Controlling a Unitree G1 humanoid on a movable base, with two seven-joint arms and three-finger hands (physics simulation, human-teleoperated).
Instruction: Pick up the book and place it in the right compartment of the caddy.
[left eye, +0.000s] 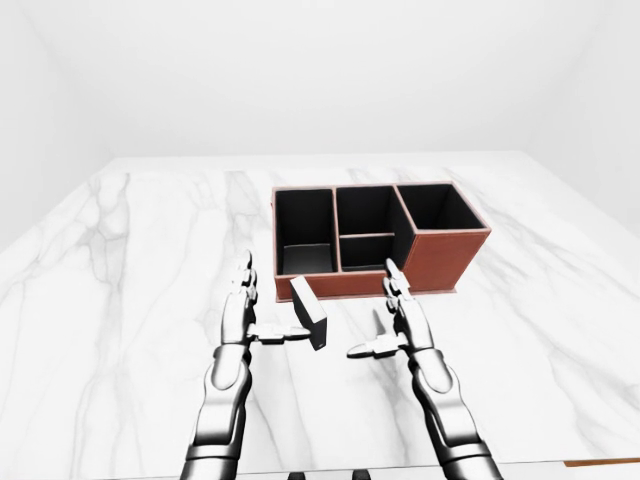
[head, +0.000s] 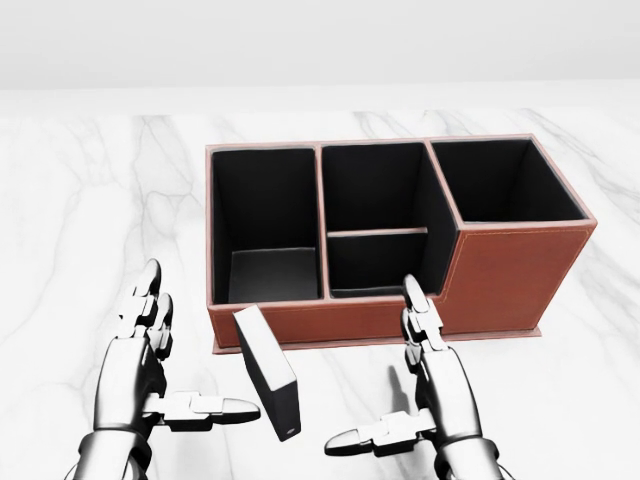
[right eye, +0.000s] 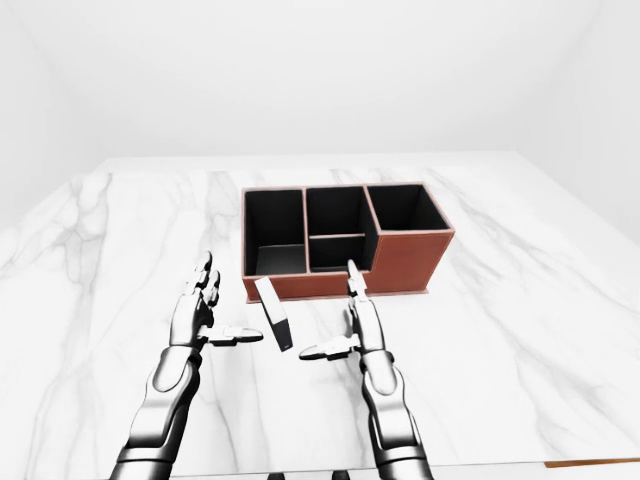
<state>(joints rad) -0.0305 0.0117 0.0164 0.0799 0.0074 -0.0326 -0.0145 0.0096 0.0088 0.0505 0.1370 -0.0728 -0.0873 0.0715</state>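
Note:
The book (head: 268, 372) is a small dark volume with a pale edge. It stands tilted on the marble table just below the caddy's left compartment. The caddy (head: 520, 270) is brown leather with black insides; its right compartment (head: 500, 180) is the deepest and holds nothing. My left hand (head: 195, 350) is open to the left of the book, with its thumb tip close to the book's side. My right hand (head: 372, 368) is open to the right of the book, its thumb a short gap away. Neither hand closes on the book.
The white marble table (left eye: 120, 260) stretches wide on all sides of the caddy. Its near edge runs along the bottom of the left-eye view, where a thin brown strip (left eye: 600, 462) shows at the right. The walls around are plain white.

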